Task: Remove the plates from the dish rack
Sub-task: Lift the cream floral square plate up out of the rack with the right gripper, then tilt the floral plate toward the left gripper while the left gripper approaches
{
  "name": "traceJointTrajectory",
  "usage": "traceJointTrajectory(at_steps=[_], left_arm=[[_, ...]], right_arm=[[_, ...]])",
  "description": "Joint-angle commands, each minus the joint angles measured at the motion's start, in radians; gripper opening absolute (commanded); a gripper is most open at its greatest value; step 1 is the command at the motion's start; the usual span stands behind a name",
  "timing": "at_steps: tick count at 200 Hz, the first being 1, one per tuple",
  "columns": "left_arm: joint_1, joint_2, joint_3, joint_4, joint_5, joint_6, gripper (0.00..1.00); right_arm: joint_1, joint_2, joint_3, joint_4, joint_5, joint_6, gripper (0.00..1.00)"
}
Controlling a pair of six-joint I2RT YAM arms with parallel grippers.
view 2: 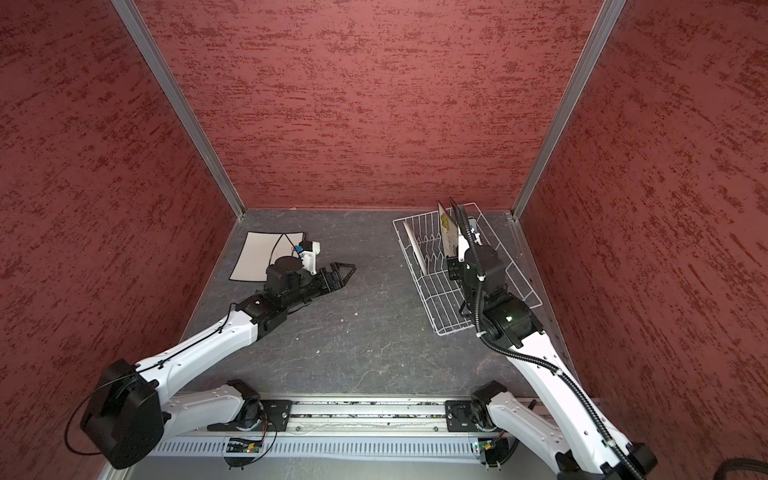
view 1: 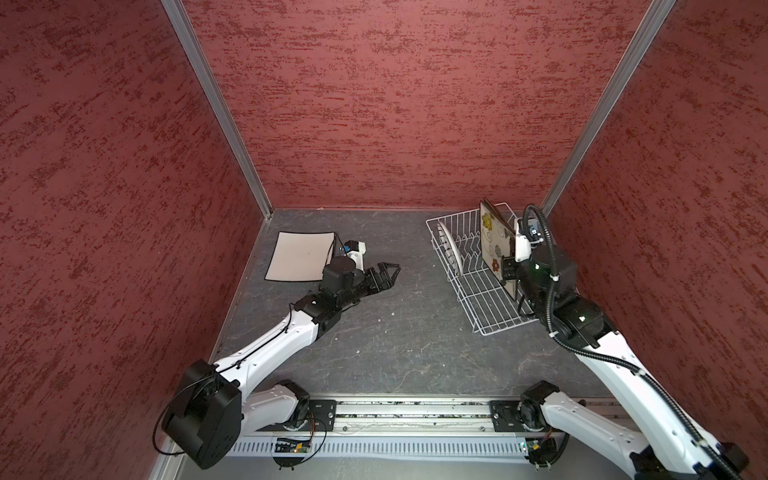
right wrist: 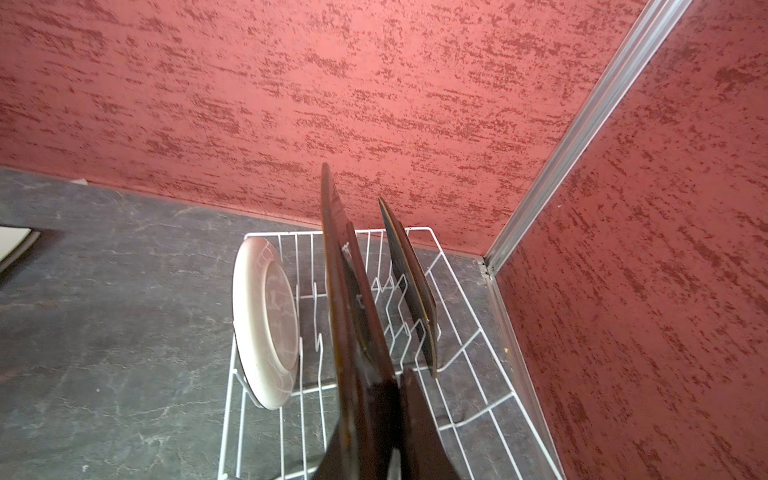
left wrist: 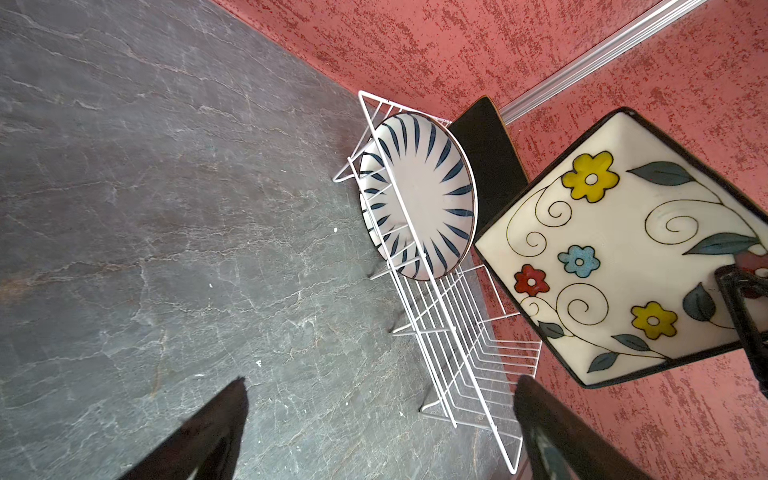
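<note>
Red textured walls, grey marbled floor

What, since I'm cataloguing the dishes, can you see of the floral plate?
The floral plate is square, glossy like glazed ceramic, cream-faced with a dark rim, painted with yellow, blue and red flowers, teal leaves and black curling vines; its back looks dark brown. It stands on edge over the rack, between the round plate and the black plate. The right gripper is shut on its edge. The plate seems lifted clear of the rack, though contact can't be ruled out.
</note>
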Motion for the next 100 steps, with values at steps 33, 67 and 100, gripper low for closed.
traceJointTrajectory(at_steps=[33,67,100], left_arm=[[0.000,0.003,0.007,0.028,0.011,0.001,0.99],[0.003,0.000,0.011,0.023,0.016,0.002,1.00],[0.003,0.000,0.011,0.023,0.019,0.001,1.00]], right_arm=[[0.007,-0.068,0.026,0.304,-0.076,0.055,0.00],[0.007,-0.089,0.009,0.343,-0.093,0.081,0.00],[0.007,-0.130,-0.013,0.379,-0.131,0.120,0.00]])
